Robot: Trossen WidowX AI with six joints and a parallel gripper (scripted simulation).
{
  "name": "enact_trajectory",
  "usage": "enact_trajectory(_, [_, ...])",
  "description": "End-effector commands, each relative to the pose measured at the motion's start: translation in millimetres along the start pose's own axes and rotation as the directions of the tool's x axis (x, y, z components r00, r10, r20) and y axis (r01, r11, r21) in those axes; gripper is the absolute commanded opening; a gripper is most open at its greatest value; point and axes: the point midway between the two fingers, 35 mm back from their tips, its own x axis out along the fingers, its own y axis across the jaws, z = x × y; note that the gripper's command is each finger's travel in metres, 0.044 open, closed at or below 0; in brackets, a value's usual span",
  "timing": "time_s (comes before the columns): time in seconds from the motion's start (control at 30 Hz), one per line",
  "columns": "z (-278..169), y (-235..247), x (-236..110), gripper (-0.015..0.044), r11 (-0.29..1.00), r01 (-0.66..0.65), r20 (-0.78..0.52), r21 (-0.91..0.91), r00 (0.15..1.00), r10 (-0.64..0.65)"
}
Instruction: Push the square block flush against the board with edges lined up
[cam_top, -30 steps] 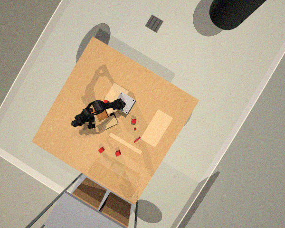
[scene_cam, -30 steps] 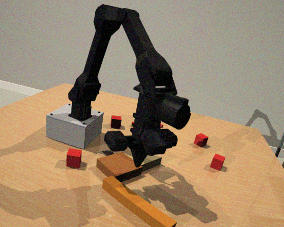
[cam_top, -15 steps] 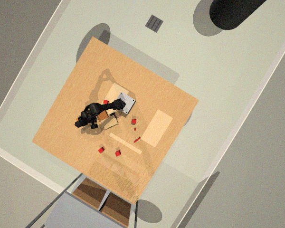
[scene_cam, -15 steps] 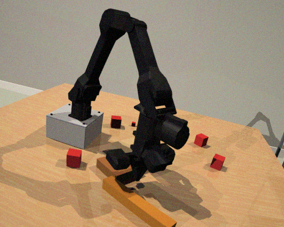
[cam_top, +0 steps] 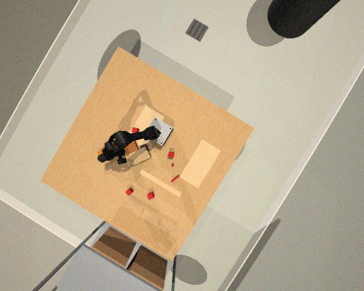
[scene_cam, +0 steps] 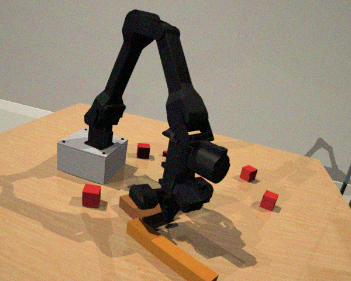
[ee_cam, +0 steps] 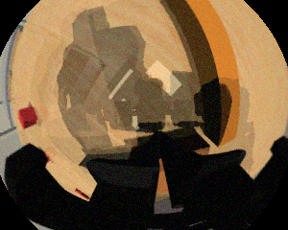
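The square block (scene_cam: 126,204) (cam_top: 131,147) is flat and brown and lies on the table in front of the arm's grey base. The long orange board (scene_cam: 172,254) (ee_cam: 208,45) lies flat, with its far end right by the block's near side. Only its tip (cam_top: 99,152) shows past the arm in the overhead view. I cannot tell whether block and board touch, as the gripper hides the joint. My gripper (scene_cam: 160,222) (cam_top: 108,154) (ee_cam: 157,134) is shut and empty. It points straight down, with its tip low at the board's far end, next to the block.
The arm's grey base (scene_cam: 92,158) (cam_top: 163,131) stands behind the block. Several red cubes lie around, among them one (scene_cam: 91,195) left of the block and two (scene_cam: 248,173) (scene_cam: 268,200) to the right. A thin red stick (cam_top: 175,177) and pale patches (cam_top: 200,162) show on the table.
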Motion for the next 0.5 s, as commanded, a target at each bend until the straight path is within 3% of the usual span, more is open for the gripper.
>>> enact_trajectory(0.0, [-9.3, 0.6, 1.4, 0.0, 1.0, -0.002, -0.006, 0.002, 1.0, 0.002])
enact_trajectory(0.47, [-21.5, 0.6, 1.6, 0.0, 1.0, -0.002, -0.007, 0.002, 1.0, 0.002])
